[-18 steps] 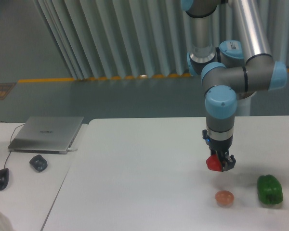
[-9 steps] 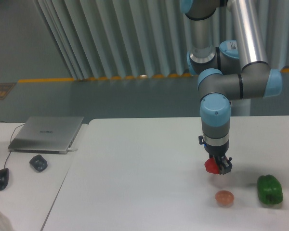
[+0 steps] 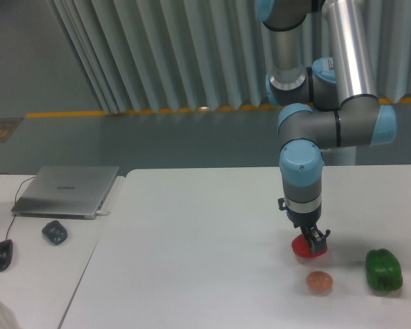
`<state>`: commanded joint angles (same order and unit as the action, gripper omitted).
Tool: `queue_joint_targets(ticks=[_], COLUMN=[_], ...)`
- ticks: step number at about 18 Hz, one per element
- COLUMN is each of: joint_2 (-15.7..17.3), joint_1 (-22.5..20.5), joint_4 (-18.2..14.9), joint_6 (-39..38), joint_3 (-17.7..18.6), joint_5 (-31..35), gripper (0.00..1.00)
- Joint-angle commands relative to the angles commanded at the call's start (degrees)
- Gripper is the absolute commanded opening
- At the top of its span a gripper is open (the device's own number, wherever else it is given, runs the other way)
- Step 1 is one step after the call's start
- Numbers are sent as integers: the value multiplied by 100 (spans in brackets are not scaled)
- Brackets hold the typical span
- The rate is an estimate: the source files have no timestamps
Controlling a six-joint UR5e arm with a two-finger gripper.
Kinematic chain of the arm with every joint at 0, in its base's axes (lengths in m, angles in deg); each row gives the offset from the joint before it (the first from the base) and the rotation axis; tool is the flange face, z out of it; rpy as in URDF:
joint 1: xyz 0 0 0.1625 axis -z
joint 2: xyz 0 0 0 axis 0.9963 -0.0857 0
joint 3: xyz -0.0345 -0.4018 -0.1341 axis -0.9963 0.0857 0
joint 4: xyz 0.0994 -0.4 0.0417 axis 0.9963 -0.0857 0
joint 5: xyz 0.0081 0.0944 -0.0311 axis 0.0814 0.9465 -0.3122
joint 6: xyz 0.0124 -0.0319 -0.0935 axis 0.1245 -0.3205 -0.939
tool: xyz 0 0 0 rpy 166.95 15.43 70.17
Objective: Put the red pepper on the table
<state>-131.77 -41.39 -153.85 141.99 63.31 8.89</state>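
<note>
— Since a second ago we see the gripper (image 3: 309, 241) lower and a touch further left, and the red pepper (image 3: 307, 248) has come down with it; it now sits at, or just above, the table (image 3: 192, 260).

— Can we tell whether it touches? We can't; the pepper's upper part is hidden behind the dark fingers, and only its lower red bulge shows.

— Agreed. The fingers are opening to let go of the pepper, with the wrist pointing straight down.

— Starting nearest us: at about five o'clock from the pepper lies the pinkish ball (image 3: 319, 282), close but apart. The green pepper (image 3: 384, 270) is off at four o'clock, well apart. Something orange is cut off at the right edge; we can't make it out.

— Further back, the grey forearm runs from above the wrist toward three o'clock to the elbow joint, and the silver upper arm runs up out of the top of the view.

— On the side desk at nine o'clock, we see a closed laptop (image 3: 67, 190), a mouse (image 3: 1, 254) and a small dark object (image 3: 54, 232).
</note>
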Motion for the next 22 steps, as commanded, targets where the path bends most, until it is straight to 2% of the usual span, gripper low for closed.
queue_joint_targets(ticks=[3, 6, 9, 12, 14, 17, 19, 22], joint_2=[35, 114, 219, 333, 352, 369, 500, 519], joint_1=[-9, -9, -9, -44, -53, -44, -61, -70], joint_4=[18, 210, 763, 966, 1396, 1362, 1240, 1090], joint_6=[-9, -18, -70, -35, -18, -18, -9, -9], joint_3=[0, -9, -18, -192, -281, -290, -255, -238], joint_5=[-9, -26, 17, 202, 377, 773, 730, 606], gripper=[100, 100, 100, 100, 100, 100, 100, 100])
